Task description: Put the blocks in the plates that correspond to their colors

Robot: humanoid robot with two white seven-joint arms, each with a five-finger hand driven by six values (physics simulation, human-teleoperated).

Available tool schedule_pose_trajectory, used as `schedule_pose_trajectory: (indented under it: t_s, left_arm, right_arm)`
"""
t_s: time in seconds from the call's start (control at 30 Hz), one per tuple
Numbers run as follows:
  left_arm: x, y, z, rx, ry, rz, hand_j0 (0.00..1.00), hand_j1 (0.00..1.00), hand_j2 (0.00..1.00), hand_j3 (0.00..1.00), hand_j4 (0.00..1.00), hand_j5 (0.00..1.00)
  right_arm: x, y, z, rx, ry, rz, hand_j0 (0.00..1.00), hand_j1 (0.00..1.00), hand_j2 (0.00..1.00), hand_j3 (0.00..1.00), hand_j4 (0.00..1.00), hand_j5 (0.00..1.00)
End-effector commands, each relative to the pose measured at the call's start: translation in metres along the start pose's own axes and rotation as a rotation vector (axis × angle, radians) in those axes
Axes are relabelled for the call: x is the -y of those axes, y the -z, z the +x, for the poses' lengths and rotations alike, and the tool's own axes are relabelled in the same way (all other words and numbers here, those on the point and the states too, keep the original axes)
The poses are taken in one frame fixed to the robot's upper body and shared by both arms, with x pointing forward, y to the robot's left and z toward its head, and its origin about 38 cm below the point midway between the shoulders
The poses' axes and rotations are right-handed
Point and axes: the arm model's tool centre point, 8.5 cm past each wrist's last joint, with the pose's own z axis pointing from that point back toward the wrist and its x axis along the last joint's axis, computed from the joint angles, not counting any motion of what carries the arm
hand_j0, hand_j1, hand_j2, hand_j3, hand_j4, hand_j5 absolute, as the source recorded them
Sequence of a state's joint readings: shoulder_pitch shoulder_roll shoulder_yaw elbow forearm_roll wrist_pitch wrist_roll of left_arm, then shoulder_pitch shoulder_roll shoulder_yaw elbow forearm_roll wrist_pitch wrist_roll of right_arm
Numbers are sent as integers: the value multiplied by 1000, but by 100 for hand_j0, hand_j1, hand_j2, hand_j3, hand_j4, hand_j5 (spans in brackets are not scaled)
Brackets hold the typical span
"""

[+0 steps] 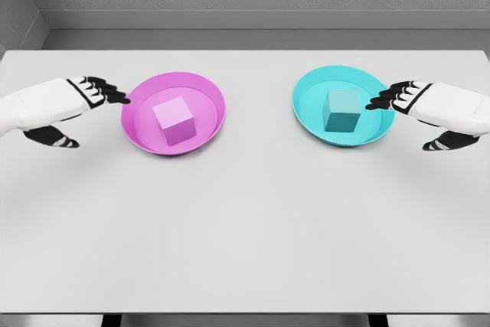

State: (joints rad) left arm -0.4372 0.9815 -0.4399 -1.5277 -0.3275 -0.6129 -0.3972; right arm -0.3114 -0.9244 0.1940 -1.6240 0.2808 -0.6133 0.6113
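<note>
The pink block in the pink plate and the blue block in the blue plate look hard, light, best pinched by flat sides, while the left hand and right hand hold nothing, fingers loose.

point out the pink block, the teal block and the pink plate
pink block [173,120]: head view, where its top face meets the front.
teal block [341,110]: head view, middle of its front face.
pink plate [138,134]: head view, left inner wall, clear of the block.

Two plates are sitting on one table: one pink plate left of centre, one teal plate right of centre. Two blocks are lying inside: one pink block, one teal block.
</note>
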Motion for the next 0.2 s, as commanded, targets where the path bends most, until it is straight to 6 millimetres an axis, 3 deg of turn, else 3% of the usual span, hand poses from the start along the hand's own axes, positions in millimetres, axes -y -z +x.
schedule_pose_trajectory:
  t_s: [0.0, 0.17]
  left_arm:
    - [-3, -3, -1, -4, 1, 6, 100, 100, 100, 100, 100, 100]
    - [-4, -1, 2, 4, 4, 8, 100, 100, 100, 100, 100, 100]
  right_arm:
    - [0, 0, 0, 0, 5, -2, 100, 100, 100, 100, 100, 100]
    - [0, 0, 0, 0, 5, -2, 100, 100, 100, 100, 100, 100]
